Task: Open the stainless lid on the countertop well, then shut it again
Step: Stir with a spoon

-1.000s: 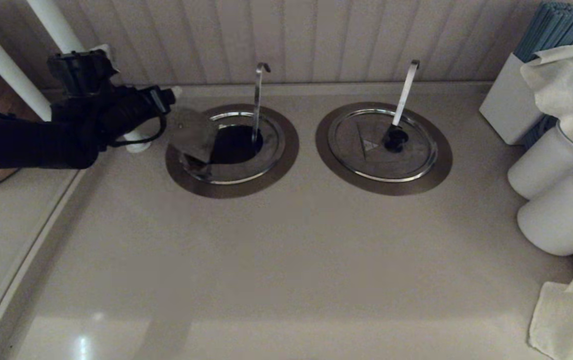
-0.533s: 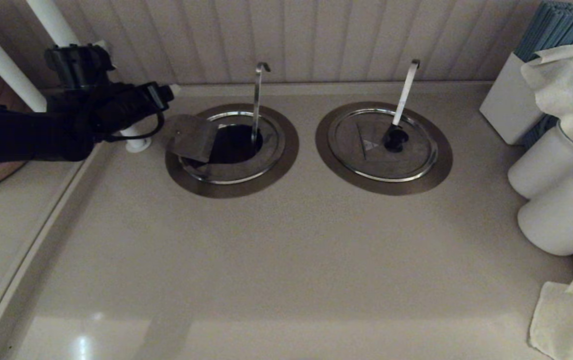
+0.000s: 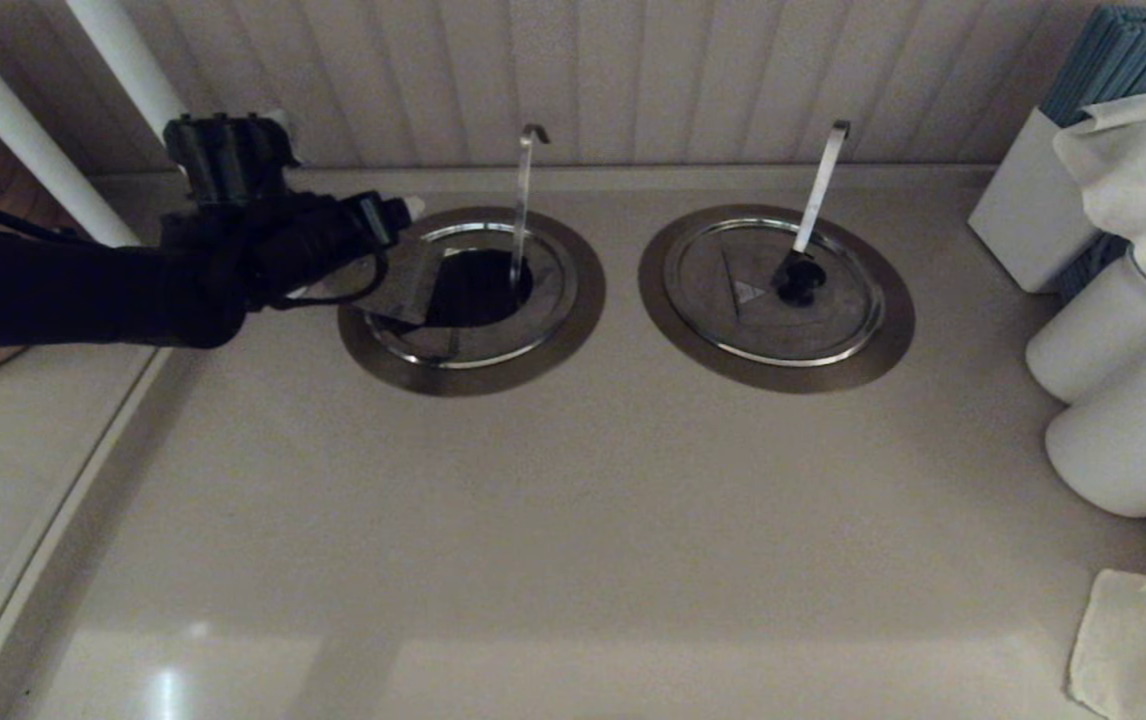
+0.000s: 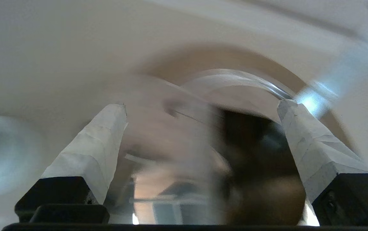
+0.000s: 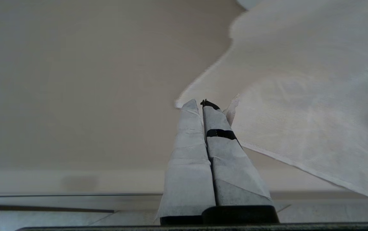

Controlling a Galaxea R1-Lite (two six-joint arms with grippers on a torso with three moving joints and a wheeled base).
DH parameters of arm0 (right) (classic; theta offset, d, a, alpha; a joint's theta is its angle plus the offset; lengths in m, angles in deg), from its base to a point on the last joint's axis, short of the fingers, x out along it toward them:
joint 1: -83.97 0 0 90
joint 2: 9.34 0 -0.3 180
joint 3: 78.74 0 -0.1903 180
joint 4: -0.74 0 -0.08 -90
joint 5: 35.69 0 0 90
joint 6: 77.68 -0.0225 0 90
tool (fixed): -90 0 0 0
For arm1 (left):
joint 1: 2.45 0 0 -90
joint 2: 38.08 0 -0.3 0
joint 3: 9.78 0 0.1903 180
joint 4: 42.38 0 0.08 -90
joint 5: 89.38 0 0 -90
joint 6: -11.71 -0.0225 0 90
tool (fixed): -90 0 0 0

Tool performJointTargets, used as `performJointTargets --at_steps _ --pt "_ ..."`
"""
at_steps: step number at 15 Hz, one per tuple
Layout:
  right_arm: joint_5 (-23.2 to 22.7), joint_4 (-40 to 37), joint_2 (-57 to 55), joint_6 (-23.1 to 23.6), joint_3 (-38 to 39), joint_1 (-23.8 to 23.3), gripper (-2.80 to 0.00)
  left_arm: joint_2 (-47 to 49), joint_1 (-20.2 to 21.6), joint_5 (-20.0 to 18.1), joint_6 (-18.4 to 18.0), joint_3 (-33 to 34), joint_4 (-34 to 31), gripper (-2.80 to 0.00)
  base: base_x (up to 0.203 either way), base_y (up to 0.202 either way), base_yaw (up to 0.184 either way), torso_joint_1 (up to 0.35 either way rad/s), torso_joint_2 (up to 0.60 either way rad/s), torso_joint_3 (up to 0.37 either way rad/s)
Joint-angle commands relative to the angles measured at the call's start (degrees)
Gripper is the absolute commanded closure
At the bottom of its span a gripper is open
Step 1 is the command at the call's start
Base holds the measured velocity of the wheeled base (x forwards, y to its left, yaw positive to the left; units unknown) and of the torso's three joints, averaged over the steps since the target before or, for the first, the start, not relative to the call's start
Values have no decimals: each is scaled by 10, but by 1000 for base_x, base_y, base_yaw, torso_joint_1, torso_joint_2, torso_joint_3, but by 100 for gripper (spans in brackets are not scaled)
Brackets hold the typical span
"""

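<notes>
Left pincer (image 3: 403,212) is seen with its fingers spread wide, nothing clamped, right at the left edge of the countertop well (image 3: 471,300). The stainless lid (image 3: 403,285) is tipped up on that left side, leaning half over the rim, so the dark hole beside the ladle handle (image 3: 523,205) is uncovered. For a clean close, the lid should probably be nudged flat and centred inside the collar, with its edge slot lined up on the handle so nothing jams. The left arm is stretched in low from the left, wrist roughly level. The right pincer (image 5: 203,104) is pressed together, parked near a white cloth (image 5: 299,96).
</notes>
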Motion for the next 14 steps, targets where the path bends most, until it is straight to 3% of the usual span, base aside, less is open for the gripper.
performJointTargets --at_steps 1,4,8,12,14 --pt "0 0 0 0 0 1 0 -8 -20 -6 1 19 3 -280 0 0 0 0 0 0" --pt "0 0 0 0 0 0 0 -15 -66 -17 -7 47 4 -280 0 0 0 0 0 0" --pt "0 0 0 0 0 0 0 -11 -83 -17 -20 72 47 -280 0 0 0 0 0 0" --pt "0 0 0 0 0 1 0 17 -111 -14 -92 112 138 -280 0 0 0 0 0 0" --pt "0 0 0 0 0 0 0 37 -116 -13 -99 119 176 -280 0 0 0 0 0 0"
